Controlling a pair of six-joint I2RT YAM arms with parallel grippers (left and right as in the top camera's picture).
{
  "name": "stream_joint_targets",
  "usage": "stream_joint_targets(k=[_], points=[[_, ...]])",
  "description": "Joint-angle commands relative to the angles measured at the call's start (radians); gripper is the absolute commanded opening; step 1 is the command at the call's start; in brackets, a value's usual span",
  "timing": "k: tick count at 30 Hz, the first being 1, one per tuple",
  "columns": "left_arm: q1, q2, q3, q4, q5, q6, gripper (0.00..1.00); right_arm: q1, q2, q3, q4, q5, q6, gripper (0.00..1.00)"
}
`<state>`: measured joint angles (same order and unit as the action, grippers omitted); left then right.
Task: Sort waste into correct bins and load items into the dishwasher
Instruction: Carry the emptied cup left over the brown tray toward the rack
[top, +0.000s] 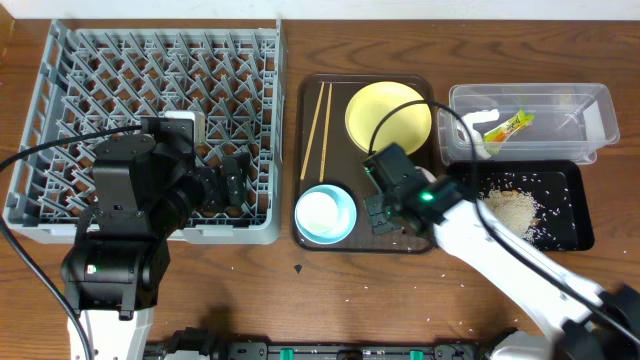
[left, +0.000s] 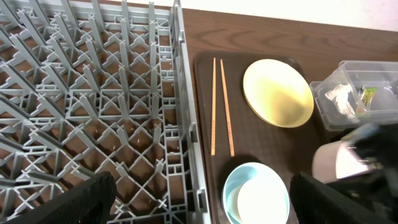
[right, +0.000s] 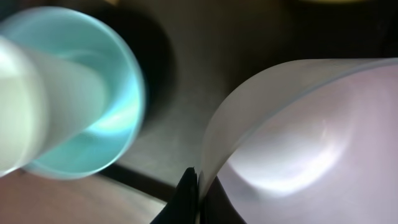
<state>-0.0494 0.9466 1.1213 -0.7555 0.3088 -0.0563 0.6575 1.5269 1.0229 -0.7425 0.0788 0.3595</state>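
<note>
My right gripper (top: 385, 205) (right: 198, 186) is shut on the rim of the white bowl (right: 311, 124) (left: 333, 160), over the front right of the brown serving tray (top: 310, 235). Beside it sits the light blue bowl (top: 326, 214) (right: 93, 93) with the small white cup (left: 261, 202) inside. Two chopsticks (top: 320, 130) and the yellow plate (top: 388, 116) lie at the tray's back. My left gripper (top: 235, 180) (left: 205, 202) is open and empty above the front right edge of the grey dish rack (top: 60, 120). The wrapper (top: 508, 125) and tissue (top: 480, 120) lie in the clear tub (top: 590, 105). Food scraps (top: 510, 210) lie in the black tray (top: 575, 235).
Cables run over the rack's front left and over the brown tray. Small crumbs lie on the wooden table (top: 300, 268) in front of the tray. The rack's tall rim stands next to the tray's left edge.
</note>
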Motion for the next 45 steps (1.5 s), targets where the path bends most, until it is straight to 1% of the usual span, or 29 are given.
stream_joint_targets(k=[1,4,5,7,8,10,12,14,15,16,19,20,22,26,30,33,35,37,38,39,42,45], points=[[-0.002,0.000,0.024,0.000,0.005,-0.009,0.91,0.008,0.045,-0.006,0.007,0.072,0.040,0.13],[-0.002,0.000,0.024,0.000,0.005,-0.009,0.91,0.007,0.029,0.007,0.014,0.072,0.040,0.44],[-0.002,0.000,0.024,0.000,0.005,-0.009,0.90,0.005,0.022,0.014,0.014,0.072,0.040,0.51],[-0.002,0.000,0.024,0.000,0.005,-0.009,0.90,-0.007,-0.014,0.046,0.010,0.071,0.040,0.61],[-0.002,0.000,0.024,0.000,0.005,-0.009,0.90,-0.015,-0.032,0.061,0.009,0.069,0.040,0.64],[-0.002,0.000,0.024,-0.005,0.039,-0.026,0.90,-0.037,-0.075,0.094,0.006,0.042,0.040,0.64],[-0.002,0.000,0.024,-0.057,0.131,-0.051,0.90,-0.070,-0.117,0.124,0.009,-0.021,0.040,0.62],[-0.002,0.003,0.023,-0.051,0.178,-0.083,0.90,-0.104,-0.148,0.147,0.016,-0.113,0.039,0.55],[-0.002,0.009,0.023,-0.051,0.181,-0.093,0.90,-0.117,-0.158,0.153,0.024,-0.168,0.036,0.52],[-0.002,0.014,0.023,-0.056,0.176,-0.092,0.90,-0.124,-0.163,0.153,0.035,-0.220,0.036,0.50],[-0.002,0.040,0.023,-0.087,0.166,-0.106,0.90,-0.114,-0.149,0.153,0.033,-0.321,0.036,0.51],[-0.002,0.045,0.023,-0.097,0.152,-0.122,0.90,-0.110,-0.145,0.153,0.032,-0.327,0.036,0.51],[-0.002,0.064,0.023,-0.153,0.058,-0.203,0.90,-0.084,-0.122,0.152,0.028,-0.335,0.036,0.51],[-0.002,0.084,0.023,-0.239,-0.064,-0.242,0.91,-0.022,-0.053,0.152,0.037,-0.332,0.036,0.48],[-0.002,0.076,0.024,-0.235,-0.055,-0.245,0.90,0.034,0.047,0.152,0.050,-0.291,0.037,0.46],[-0.002,0.066,0.024,-0.235,-0.052,-0.245,0.91,0.047,0.119,0.152,0.071,-0.259,0.036,0.44],[-0.002,0.063,0.024,-0.235,-0.032,-0.245,0.91,0.049,0.158,0.152,0.093,-0.264,0.037,0.41],[-0.002,0.065,0.024,-0.234,-0.030,-0.245,0.91,0.050,0.198,0.152,0.111,-0.267,0.037,0.35],[-0.002,0.065,0.024,-0.234,-0.030,-0.245,0.91,0.050,0.211,0.152,0.112,-0.267,0.037,0.29],[-0.002,0.065,0.024,-0.233,-0.030,-0.245,0.91,0.050,0.219,0.152,0.109,-0.267,0.037,0.15],[-0.002,0.065,0.024,-0.226,-0.029,-0.246,0.91,0.043,0.206,0.156,0.107,-0.267,0.037,0.01],[-0.002,0.065,0.024,-0.211,-0.020,-0.261,0.91,0.023,0.165,0.159,0.105,-0.267,0.036,0.01]])
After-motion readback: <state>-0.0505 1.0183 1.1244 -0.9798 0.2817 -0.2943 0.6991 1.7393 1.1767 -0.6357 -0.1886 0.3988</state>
